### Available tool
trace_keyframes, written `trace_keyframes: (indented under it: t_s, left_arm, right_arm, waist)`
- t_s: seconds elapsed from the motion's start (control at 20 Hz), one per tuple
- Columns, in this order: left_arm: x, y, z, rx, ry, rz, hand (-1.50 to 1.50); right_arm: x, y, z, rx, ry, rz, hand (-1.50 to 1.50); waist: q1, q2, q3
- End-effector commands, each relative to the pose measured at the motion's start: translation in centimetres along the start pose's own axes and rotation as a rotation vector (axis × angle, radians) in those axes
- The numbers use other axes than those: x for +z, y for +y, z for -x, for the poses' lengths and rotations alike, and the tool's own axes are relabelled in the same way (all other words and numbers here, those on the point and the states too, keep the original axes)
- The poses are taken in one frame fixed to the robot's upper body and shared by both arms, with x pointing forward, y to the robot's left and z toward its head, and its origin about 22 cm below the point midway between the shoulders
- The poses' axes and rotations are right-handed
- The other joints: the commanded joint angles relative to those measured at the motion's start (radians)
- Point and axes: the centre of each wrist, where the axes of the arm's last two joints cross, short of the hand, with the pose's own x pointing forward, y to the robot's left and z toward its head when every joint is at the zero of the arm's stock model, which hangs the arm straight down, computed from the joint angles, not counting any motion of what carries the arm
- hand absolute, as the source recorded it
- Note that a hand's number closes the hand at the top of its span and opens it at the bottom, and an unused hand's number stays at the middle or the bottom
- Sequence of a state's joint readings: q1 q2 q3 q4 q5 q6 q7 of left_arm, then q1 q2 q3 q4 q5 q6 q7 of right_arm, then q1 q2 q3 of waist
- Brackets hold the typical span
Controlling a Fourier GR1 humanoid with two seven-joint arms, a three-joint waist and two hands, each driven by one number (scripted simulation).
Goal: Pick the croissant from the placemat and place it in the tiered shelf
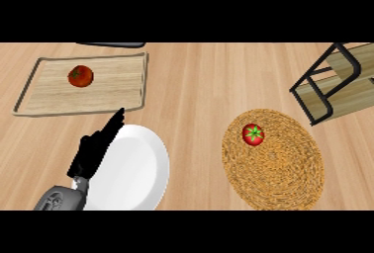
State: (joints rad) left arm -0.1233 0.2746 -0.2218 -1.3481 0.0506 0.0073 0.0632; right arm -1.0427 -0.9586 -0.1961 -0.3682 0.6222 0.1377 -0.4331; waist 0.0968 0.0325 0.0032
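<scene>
No text, label, brand, number or sign can be read anywhere in the head view. The woven placemat (272,159), the wooden tray (44,89) at far left, the white plate (139,168) at near left and the tiered shelf (332,81) at far right all show plain surfaces without markings.

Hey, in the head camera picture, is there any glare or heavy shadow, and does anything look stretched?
Head view: lighting is even, with no glare on the white plate or wooden counter; shadows are faint. The plate and woven placemat look taller than wide, stretched by the steep angle. The left hand reads as a flat black shape with little detail.
</scene>
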Motion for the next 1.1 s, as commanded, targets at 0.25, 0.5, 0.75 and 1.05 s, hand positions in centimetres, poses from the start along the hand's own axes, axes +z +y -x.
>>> trace_keyframes:
  t_s: [0.25,0.5,0.75,1.05]
  left_arm:
    - [0.1,-0.5,0.2,0.003,-0.010,0.007,0.00]
    - [-0.4,-0.1,-0.3,-0.008,-0.015,-0.004,0.00]
    - [0.5,-0.1,0.6,0.010,0.000,-0.016,0.00]
    - [0.2,0.6,1.0,0.007,-0.010,-0.024,0.00]
  right_arm:
    - [-1.8,4.8,-1.5,0.035,-0.002,-0.157,1.50]
    - [-2.4,9.1,-2.2,-0.555,0.076,-0.303,-1.50]
    - [-2.3,7.5,-1.8,-0.814,0.099,-0.274,-1.50]
    - [-2.0,5.7,-1.2,-0.974,0.105,-0.044,-1.50]
  waist:
    - [0.006,0.006,0.001]
    - [0.001,0.007,0.003]
    - [0.002,0.005,0.003]
    - [-0.011,0.011,0.002]
